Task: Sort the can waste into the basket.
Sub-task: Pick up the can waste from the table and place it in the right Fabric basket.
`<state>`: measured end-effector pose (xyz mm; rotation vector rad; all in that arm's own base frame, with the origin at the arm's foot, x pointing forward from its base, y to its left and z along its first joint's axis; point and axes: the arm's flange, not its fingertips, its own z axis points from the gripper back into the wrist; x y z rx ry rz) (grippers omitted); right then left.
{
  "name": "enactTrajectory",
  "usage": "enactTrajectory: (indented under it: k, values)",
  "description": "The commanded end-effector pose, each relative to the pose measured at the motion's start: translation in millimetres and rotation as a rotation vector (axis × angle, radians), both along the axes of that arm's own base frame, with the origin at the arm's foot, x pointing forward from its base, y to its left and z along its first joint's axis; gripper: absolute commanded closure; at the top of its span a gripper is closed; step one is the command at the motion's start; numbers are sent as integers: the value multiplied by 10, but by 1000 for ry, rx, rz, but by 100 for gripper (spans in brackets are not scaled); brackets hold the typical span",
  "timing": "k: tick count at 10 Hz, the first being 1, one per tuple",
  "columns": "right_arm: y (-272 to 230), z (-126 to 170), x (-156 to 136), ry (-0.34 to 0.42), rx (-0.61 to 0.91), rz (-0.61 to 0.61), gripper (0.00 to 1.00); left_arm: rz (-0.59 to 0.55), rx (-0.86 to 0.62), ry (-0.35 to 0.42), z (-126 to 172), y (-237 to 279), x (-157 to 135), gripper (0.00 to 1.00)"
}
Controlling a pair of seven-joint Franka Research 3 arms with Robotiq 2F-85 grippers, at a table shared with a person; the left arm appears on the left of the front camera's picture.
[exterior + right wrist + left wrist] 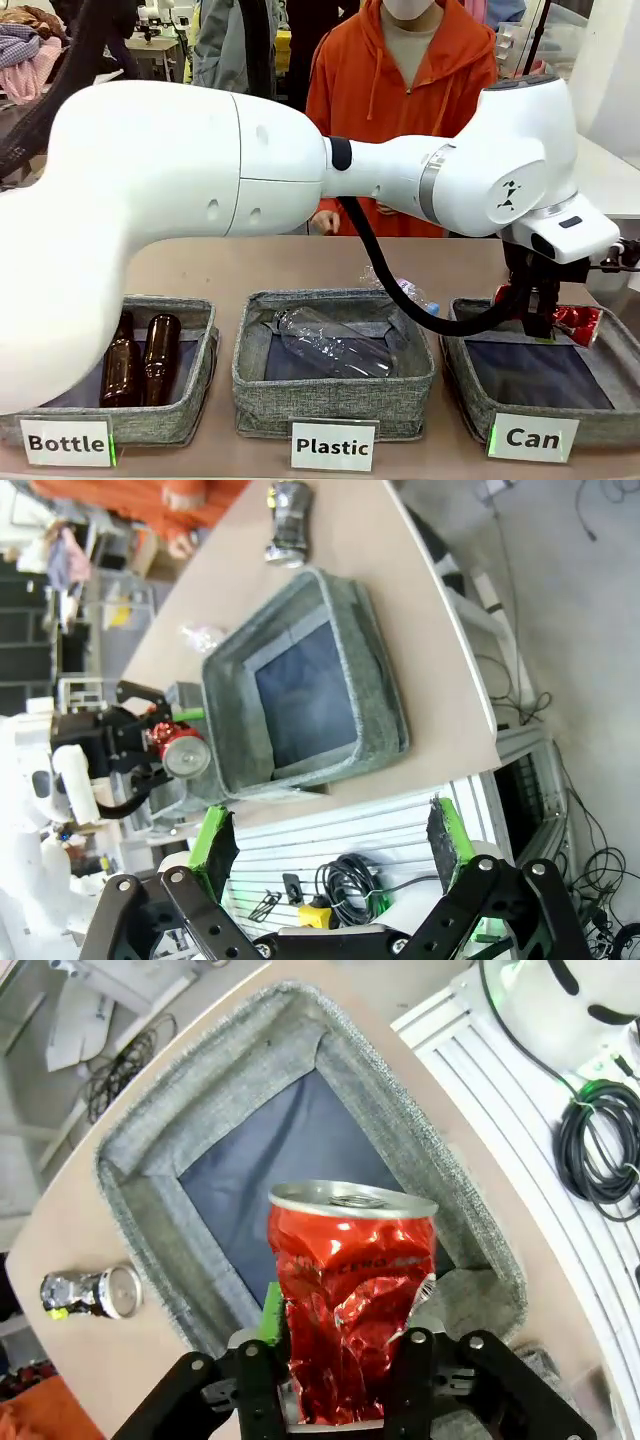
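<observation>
Red can [350, 1300] over basket [245, 1065], tin [90, 1293] beside

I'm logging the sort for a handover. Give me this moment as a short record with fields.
left hand: above the Can basket's edge, crushed red can between its jaws, grip unclear
right hand: open, empty
Can basket: floor bare
black can: lying on the table, apart from the basket

Red can [350, 1300]: glossy metal, creased, with dull silver top. Basket [200, 1110]: rough grey woven cloth, matt dark floor. Table [100, 1370]: smooth, matt, pale brown. Card [533, 438]: plain white paper.
</observation>
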<state>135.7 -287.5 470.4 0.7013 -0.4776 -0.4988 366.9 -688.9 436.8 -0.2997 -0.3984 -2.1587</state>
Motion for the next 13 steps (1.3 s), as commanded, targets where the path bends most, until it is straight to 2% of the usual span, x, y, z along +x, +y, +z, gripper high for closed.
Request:
enactTrajectory:
  k: [1, 2, 3, 6, 8, 9, 10, 11, 12, 13]
  values:
    - [-27, 35, -1, -4, 4, -12, 0, 11, 15, -29, 70, -57, 2, 0]
    - [-27, 35, -1, -4, 4, -12, 0, 10, 11, -35, 83, -45, -1, 8]
    - [-27, 35, -1, -4, 4, -12, 0, 10, 9, -37, 93, -35, -9, 0]
    - [-27, 35, -1, -4, 4, -12, 0, 8, -6, -57, 130, 23, -42, 0]
    - [0, 0, 0, 0, 0, 0, 0, 3, 4, -32, 193, 104, -45, 0]
    - [-40, 23, -4, -76, 81, 38, 0, -3, -5, -11, 251, 165, -50, 0]
    - [-26, 54, 93, -100, 159, 40, 0, -10, -20, 41, 357, 256, -45, 0]
    - [27, 81, 251, -117, 232, 76, 0, 63, -83, 128, 506, 347, -27, 0]
    - [131, 107, 479, -125, 286, 117, 0, 268, -137, 297, 632, 444, 19, 0]
    - [238, 125, 690, -135, 325, 175, 0, 427, -165, 361, 686, 622, 100, 0]
